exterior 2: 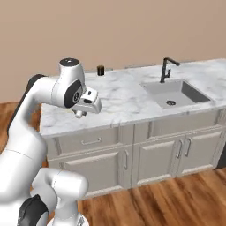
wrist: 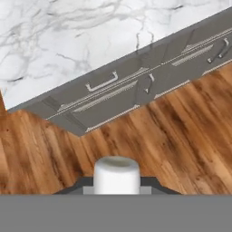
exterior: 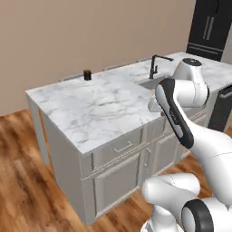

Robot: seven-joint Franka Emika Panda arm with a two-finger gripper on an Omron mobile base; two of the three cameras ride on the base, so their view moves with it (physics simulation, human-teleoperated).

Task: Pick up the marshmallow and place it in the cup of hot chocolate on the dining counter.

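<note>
The cup of hot chocolate (exterior: 87,74) stands at the far edge of the dining counter (exterior: 104,108), well left of the black faucet (exterior: 155,66) (and its sink (exterior 2: 176,93)). The gripper (exterior 2: 80,114), jaws closed on a marshmallow, hangs over the counter's near edge, well apart from the cup.

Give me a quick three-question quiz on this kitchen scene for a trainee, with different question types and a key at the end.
1. True or false: the cup of hot chocolate stands inside the sink.
2. What colour is the faucet? A white, B black, C red.
3. Fill in: the tool is shut on the ____.

Key: 1 false, it stands on the dining counter; 2 B; 3 marshmallow.
</note>
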